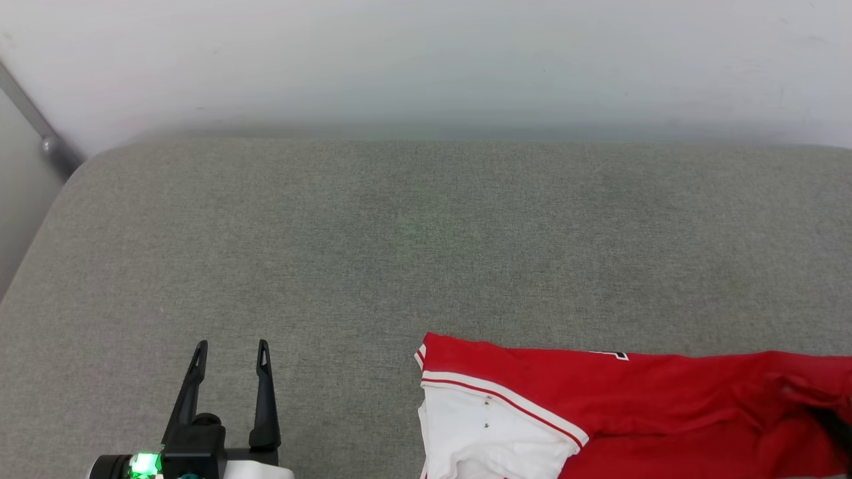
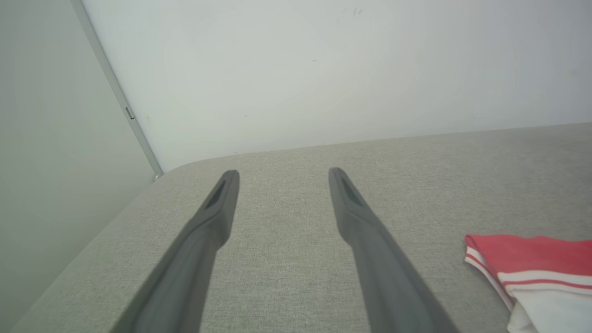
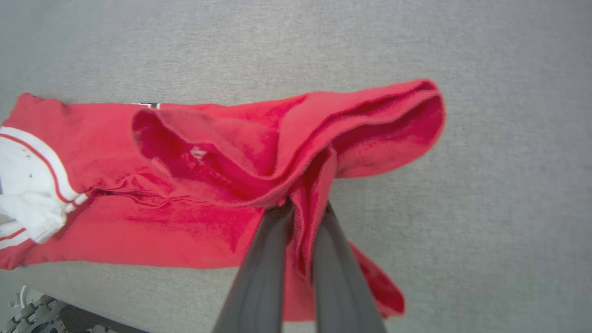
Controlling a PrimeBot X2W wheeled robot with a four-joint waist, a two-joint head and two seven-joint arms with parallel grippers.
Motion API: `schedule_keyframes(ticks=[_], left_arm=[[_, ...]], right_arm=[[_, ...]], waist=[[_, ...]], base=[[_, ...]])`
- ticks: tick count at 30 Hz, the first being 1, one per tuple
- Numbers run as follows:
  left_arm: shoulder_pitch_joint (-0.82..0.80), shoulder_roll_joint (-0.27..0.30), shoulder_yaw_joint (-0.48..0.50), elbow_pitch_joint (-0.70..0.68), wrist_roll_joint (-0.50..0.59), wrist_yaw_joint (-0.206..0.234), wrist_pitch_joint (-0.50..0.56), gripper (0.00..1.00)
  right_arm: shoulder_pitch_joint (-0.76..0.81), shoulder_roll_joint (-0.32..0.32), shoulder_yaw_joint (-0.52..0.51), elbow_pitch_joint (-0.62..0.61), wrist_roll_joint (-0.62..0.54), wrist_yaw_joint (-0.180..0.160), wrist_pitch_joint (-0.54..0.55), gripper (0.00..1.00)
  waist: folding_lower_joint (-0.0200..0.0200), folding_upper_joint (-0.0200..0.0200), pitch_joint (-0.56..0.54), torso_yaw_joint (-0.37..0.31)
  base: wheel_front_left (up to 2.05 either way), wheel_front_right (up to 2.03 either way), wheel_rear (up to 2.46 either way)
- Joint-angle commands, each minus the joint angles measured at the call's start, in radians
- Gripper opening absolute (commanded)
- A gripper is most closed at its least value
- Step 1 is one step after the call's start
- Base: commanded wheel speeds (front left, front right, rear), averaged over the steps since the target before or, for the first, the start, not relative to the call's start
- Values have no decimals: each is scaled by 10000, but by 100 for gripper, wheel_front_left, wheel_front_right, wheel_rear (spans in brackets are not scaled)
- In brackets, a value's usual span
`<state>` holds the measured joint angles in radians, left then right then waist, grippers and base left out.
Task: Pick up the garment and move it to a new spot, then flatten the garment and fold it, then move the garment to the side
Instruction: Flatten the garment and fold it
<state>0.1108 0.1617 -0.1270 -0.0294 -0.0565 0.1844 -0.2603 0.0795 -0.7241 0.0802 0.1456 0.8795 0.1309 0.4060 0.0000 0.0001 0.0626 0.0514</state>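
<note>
The garment (image 1: 639, 406), a red jersey with a white sleeve and red-white striped trim, lies folded into a long strip, its right end lifted, on the grey padded surface at the lower right of the head view. Its sleeve end (image 2: 536, 273) shows at the right edge of the left wrist view. My right gripper (image 3: 307, 208) is shut on a pinched ridge of the garment's (image 3: 222, 185) red fabric, which is lifted into folds around the fingers. My left gripper (image 1: 231, 348) stands open above bare surface, well to the left of the garment, with nothing between its fingers (image 2: 224, 194).
The grey fabric surface (image 1: 399, 233) runs back to a pale wall (image 1: 426, 60). Its left edge curves down beside a metal rail (image 1: 40, 130). The surface's near edge shows at the bottom left of the right wrist view, with a dark part (image 3: 32, 314) below it.
</note>
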Motion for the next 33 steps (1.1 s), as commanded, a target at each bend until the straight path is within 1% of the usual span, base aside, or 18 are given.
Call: schedule_keyframes(ticks=[1,2,3,5,9,13,14,15,18,23,29,33], left_arm=[[41,-39,67,-11,66,-78,-68,100],[42,-59,102,-9,86,-115,-68,100],[42,-59,102,-9,86,-115,-68,100],[28,-109,153,-10,112,-169,-68,100],[-53,-210,205,19,194,-297,-68,100],[-135,-278,237,36,241,-421,-68,100],[-174,-311,277,49,264,-498,-68,100],[-184,-325,289,61,266,-516,-68,100],[-317,-369,285,81,295,-607,-68,100],[-549,-484,299,141,321,-709,-66,100],[-855,-631,260,223,345,-835,-59,100],[-1030,-711,244,289,335,-876,-59,100]], right_arm=[[284,143,100,-706,-38,-4,36,0],[350,197,114,-1056,-65,-4,58,0],[350,197,114,-1056,-65,-4,58,0],[453,286,210,-1703,-185,-4,88,0],[289,586,683,-2801,-329,-4,428,0],[-226,857,1552,-3583,-460,-4,838,0],[-777,1056,2405,-3851,-566,-4,1145,0],[-1003,1084,2697,-3858,-599,-4,1226,0],[-1800,1179,3703,-3625,-707,-4,1416,0],[-3225,1563,5464,-2715,-966,-4,1537,0],[-4762,2191,7423,-935,-1205,-4,1420,0],[-5337,2646,8269,474,-1251,-4,1127,0]], waist=[[0,-1,-12,21],[0,-1,-5,24],[0,-1,-5,24],[0,-1,20,36],[0,-1,74,111],[0,-1,140,247],[0,-1,196,352],[0,-1,222,384],[0,-1,341,521],[0,-1,611,746],[0,-1,993,1007],[0,-1,1172,1168]], base=[[0,0,0],[0,0,0],[0,0,0],[0,0,0],[0,0,0],[0,0,0],[0,0,0],[0,0,0],[0,0,0],[0,0,0],[0,0,0],[0,0,0]])
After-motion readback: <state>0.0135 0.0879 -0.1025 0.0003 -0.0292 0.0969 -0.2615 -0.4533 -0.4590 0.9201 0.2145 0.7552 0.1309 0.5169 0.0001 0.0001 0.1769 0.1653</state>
